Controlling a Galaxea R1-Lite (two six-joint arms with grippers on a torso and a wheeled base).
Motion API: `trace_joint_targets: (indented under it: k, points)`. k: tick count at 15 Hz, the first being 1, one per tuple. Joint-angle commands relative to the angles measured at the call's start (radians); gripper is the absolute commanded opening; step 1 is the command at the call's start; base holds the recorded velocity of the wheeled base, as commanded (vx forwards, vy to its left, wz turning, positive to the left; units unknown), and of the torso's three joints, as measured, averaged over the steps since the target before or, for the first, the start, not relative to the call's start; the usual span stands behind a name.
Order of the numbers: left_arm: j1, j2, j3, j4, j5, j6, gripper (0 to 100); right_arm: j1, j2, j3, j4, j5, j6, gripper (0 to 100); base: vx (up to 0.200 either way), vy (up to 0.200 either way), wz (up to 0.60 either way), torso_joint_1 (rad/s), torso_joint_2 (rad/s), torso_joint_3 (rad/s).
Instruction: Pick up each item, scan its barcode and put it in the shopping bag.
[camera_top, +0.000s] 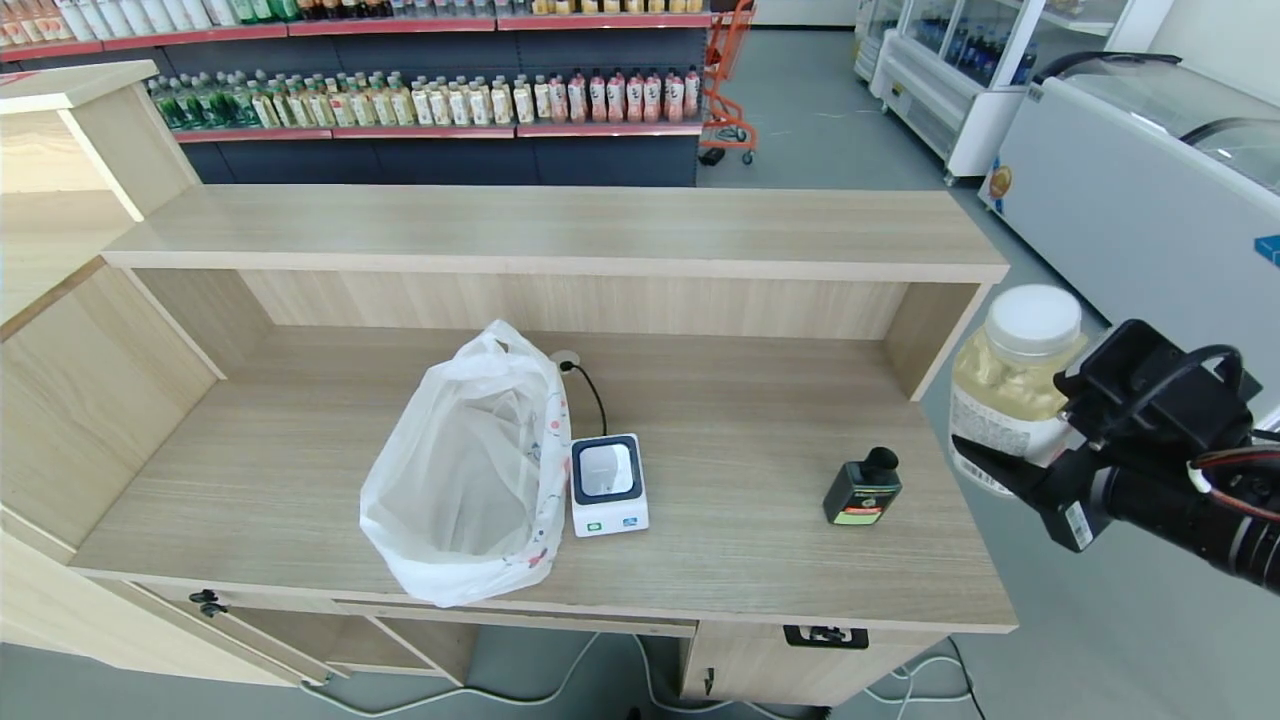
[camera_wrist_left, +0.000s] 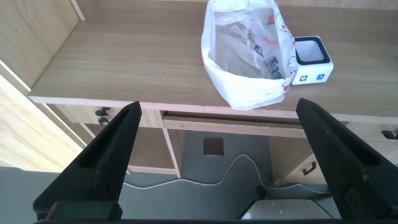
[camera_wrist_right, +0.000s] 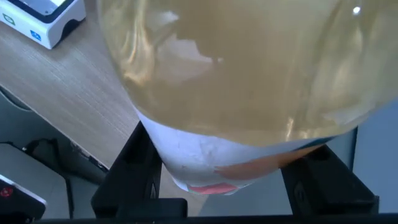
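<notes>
My right gripper (camera_top: 1010, 455) is shut on a clear jar (camera_top: 1010, 390) of pale yellow contents with a white lid, held upright in the air off the counter's right end. Close up, the jar (camera_wrist_right: 249, 81) sits between the black fingers (camera_wrist_right: 134, 174). A white plastic shopping bag (camera_top: 470, 480) stands open on the counter, with a white barcode scanner (camera_top: 608, 483) right beside it. A small dark green bottle (camera_top: 862, 487) with a black cap stands on the counter's right part. My left gripper (camera_wrist_left: 217, 168) hangs open in front of and above the counter's front edge, the bag (camera_wrist_left: 249, 56) and scanner (camera_wrist_left: 311, 59) beyond it.
The wooden counter (camera_top: 750, 560) has a raised shelf (camera_top: 560, 230) along its back and side walls. A black cable (camera_top: 592, 390) runs from the scanner to a hole behind the bag. Freezer cabinets (camera_top: 1130, 190) stand at the right; drink shelves (camera_top: 430, 100) line the back.
</notes>
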Motion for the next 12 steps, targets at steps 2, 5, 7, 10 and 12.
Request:
trace_joint_targets:
  k: [2,5,7,10,12]
  points:
    - [0.000,0.001,0.000,0.000,0.000,0.000,100,0.000,0.016,0.004,-0.002,0.000,-0.007,0,0.000,0.000,0.00,0.000,0.00,0.000]
    - [0.000,0.001,0.000,0.000,0.000,-0.001,100,0.000,0.020,0.004,-0.002,0.000,-0.026,0,0.000,0.000,0.00,0.000,0.00,0.000]
    - [0.000,0.001,0.000,0.000,0.001,0.000,100,0.000,0.022,0.004,-0.002,0.001,-0.037,0,0.000,0.200,0.00,0.002,0.00,0.005]
    - [0.000,0.001,0.000,0.000,0.001,0.000,100,0.001,0.031,-0.003,-0.003,0.003,-0.061,0,0.000,0.200,0.00,0.014,0.01,0.001]
    - [0.000,0.001,0.000,0.000,0.000,0.000,100,0.001,0.045,-0.009,-0.009,0.003,-0.063,0,0.000,0.200,0.00,0.002,0.00,0.012]
